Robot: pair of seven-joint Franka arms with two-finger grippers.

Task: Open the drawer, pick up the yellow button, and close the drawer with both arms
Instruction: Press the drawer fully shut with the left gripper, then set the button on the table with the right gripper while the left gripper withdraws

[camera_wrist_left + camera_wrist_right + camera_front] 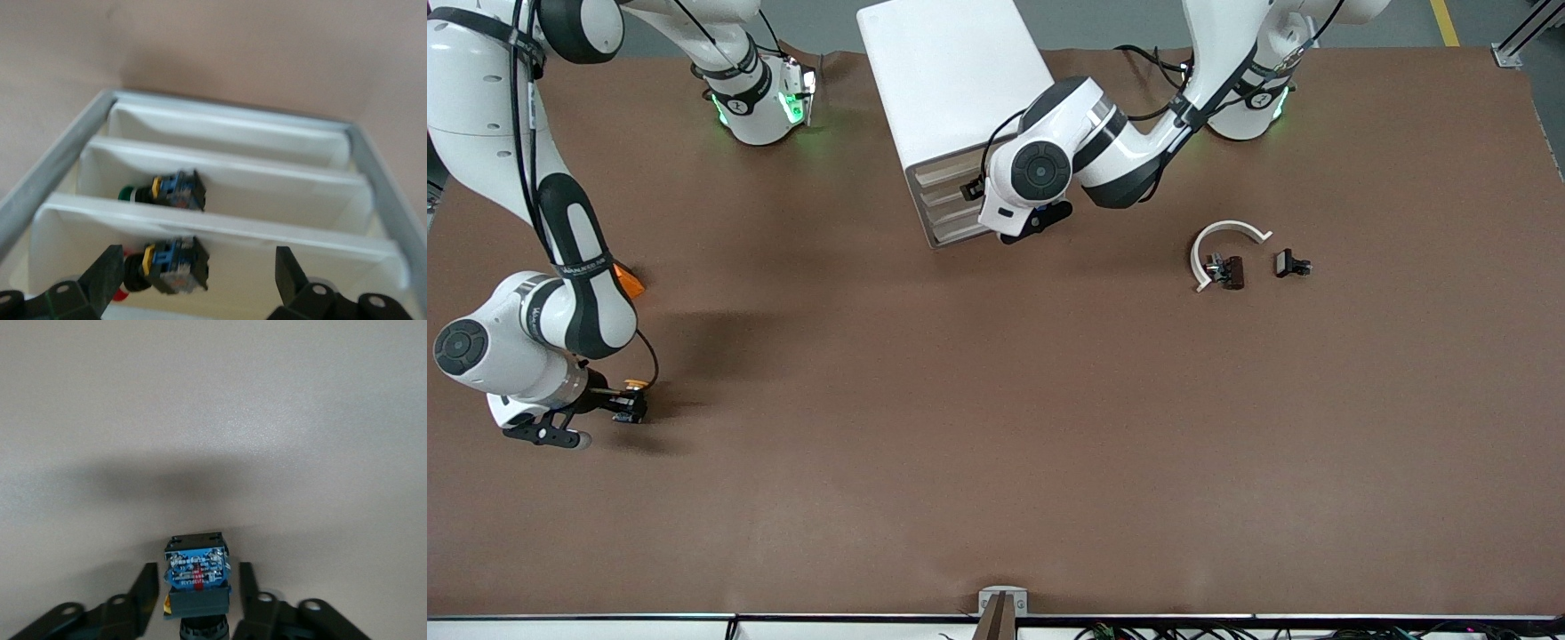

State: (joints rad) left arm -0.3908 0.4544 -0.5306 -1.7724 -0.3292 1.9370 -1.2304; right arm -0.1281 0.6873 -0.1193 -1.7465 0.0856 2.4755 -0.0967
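Note:
The button [631,404] with an orange-yellow cap sits low at the table near the right arm's end. It lies between the fingers of my right gripper [624,407]. In the right wrist view the button's blue-black body [197,570] lies in the middle of the right gripper [198,579], with a small gap to each finger. The white cabinet [951,89] stands between the arm bases, its cream drawer fronts [953,209] about flush. My left gripper [1018,222] hovers open in front of them. In the left wrist view the left gripper [198,267] spans a drawer [280,243].
Two other push buttons lie in the drawers, one green-capped [175,190] and one red-capped [168,265]. An orange cube [630,281] peeks out beside the right arm. A white arc [1224,242] and small dark parts [1229,271] [1291,264] lie toward the left arm's end.

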